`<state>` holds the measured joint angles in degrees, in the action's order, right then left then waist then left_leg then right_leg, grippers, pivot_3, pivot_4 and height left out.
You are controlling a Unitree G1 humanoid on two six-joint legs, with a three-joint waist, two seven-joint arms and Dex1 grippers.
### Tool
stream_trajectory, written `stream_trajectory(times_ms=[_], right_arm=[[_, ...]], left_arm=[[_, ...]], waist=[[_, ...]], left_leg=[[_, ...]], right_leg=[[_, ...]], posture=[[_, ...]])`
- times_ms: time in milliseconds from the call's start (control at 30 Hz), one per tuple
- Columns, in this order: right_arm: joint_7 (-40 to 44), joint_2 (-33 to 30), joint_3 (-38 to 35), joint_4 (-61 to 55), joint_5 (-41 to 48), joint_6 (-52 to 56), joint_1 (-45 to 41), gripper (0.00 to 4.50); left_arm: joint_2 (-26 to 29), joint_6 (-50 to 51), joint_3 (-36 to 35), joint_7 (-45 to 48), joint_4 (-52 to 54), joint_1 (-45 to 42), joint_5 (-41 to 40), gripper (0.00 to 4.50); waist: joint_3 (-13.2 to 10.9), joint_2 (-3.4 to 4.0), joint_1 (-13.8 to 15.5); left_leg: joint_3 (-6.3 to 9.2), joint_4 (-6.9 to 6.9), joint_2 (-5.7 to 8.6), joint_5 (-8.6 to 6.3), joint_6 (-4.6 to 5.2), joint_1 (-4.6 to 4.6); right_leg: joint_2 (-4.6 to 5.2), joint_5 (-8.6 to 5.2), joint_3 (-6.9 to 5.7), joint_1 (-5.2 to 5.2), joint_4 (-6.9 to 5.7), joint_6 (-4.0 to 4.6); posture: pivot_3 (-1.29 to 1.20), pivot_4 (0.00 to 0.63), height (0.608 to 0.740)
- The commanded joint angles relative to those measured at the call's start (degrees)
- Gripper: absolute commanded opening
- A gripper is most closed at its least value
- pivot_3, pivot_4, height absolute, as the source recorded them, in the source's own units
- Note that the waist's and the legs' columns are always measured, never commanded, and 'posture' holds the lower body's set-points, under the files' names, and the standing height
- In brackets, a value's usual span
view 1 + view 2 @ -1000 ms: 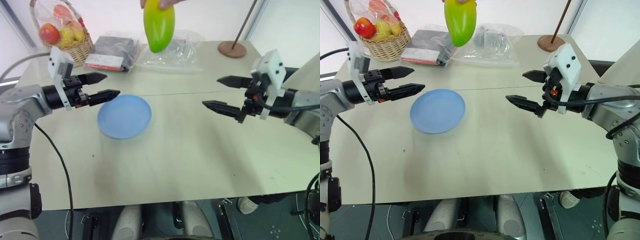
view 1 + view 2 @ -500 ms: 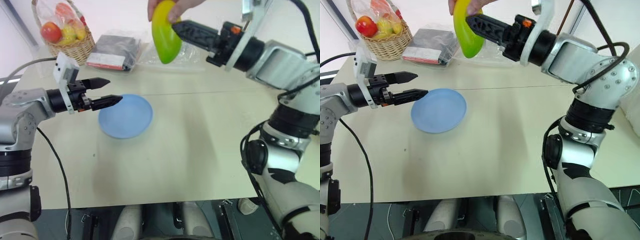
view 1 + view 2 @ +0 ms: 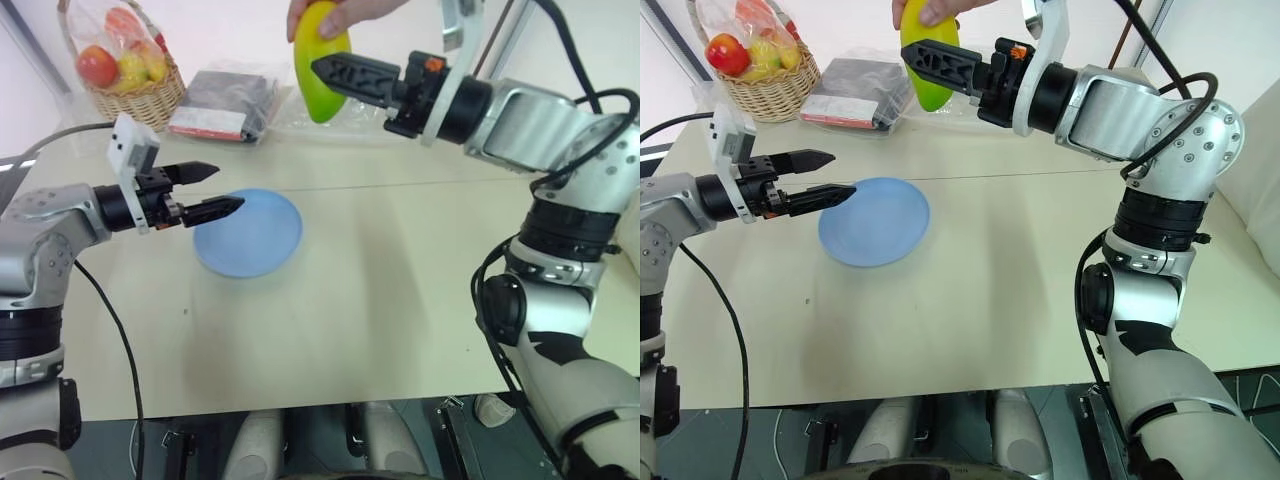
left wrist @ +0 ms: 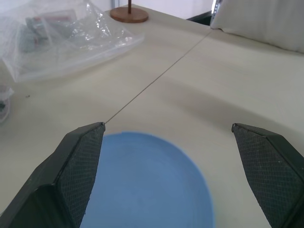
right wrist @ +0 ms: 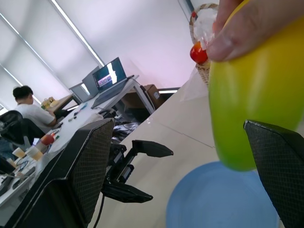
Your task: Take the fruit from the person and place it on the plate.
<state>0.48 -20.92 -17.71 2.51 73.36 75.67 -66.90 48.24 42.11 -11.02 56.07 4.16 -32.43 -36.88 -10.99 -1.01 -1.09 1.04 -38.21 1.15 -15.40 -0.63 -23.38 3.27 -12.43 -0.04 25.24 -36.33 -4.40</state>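
From the head views, the person's hand (image 3: pixel 335 14) holds the mango (image 3: pixel 318 62) high over the table's (image 3: pixel 400 290) far side, the right gripper (image 3: pixel 335 78) reaching it with fingers open, not closed on it. The left wrist view shows the left gripper (image 4: pixel 175 175) wide open above the blue plate (image 4: pixel 147 185). The right wrist view shows the mango off to the right, partly behind one of that gripper's parted fingers (image 5: pixel 85 180)

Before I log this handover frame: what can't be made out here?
- Mango: its top is covered by the person's hand, cut off by the head views' top edge.
- Right gripper: whether its open fingers touch the mango; one overlaps it.
- Basket: fruits bagged, count unclear.
- Clear bag: contents too blurred.
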Motion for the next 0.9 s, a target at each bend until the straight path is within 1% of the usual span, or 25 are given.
stream_trajectory(times_ms=[33,200,300,433,633,900], right_arm=[[2.73,-2.28,-0.23,-0.38,-1.07,-1.53,-1.43,4.45],[4.80,-4.79,-0.05,-0.76,-2.47,-1.78,-1.54,4.45],[5.51,-5.20,0.04,-0.76,-3.24,-1.89,-1.08,4.45],[7.15,-4.80,1.07,-0.74,-5.49,-2.79,-0.40,4.45],[11.80,-3.69,4.15,0.55,-10.32,-5.63,0.23,4.45],[17.12,-2.29,6.32,3.28,-15.01,-8.43,-0.69,4.45]], left_arm=[[0.96,-0.19,-2.53,-0.44,2.70,0.17,-1.04,4.50],[0.87,0.13,-2.76,-0.51,3.35,0.77,-1.17,4.50],[0.84,0.10,-2.56,-0.32,3.17,0.54,-1.03,4.50],[0.89,-0.10,-2.02,0.08,2.80,0.05,-0.72,4.50],[1.27,0.05,-1.75,0.56,2.80,-0.34,-0.53,4.50],[2.12,0.70,-2.67,0.28,3.98,0.76,-1.04,4.50]], waist=[[0.00,0.00,0.11],[0.00,0.00,0.13],[0.00,0.00,0.13],[0.00,0.00,-0.01],[0.00,0.00,0.05],[0.00,0.00,0.06]], left_leg=[[0.00,0.00,0.00,0.00,0.00,0.00],[0.00,0.00,0.00,0.00,0.00,-0.01],[0.01,0.00,0.00,0.00,0.00,-0.01],[0.00,0.01,-0.01,0.00,0.00,-0.01],[0.00,0.01,0.00,0.00,0.00,-0.01],[0.00,0.02,-0.01,0.00,0.00,0.00]], right_leg=[[0.00,0.00,0.00,0.00,0.01,0.00],[0.00,0.00,0.00,0.00,0.02,0.00],[-0.01,0.00,0.00,0.00,0.02,0.00],[-0.02,0.00,0.00,0.00,0.02,0.00],[-0.01,0.00,0.00,0.00,0.02,0.00],[-0.02,0.00,0.00,0.01,0.02,0.00]], posture=[[0.00,0.150,0.740],[0.00,0.150,0.740],[0.00,0.150,0.740],[0.00,0.150,0.740],[0.00,0.150,0.740],[0.00,0.150,0.740]])
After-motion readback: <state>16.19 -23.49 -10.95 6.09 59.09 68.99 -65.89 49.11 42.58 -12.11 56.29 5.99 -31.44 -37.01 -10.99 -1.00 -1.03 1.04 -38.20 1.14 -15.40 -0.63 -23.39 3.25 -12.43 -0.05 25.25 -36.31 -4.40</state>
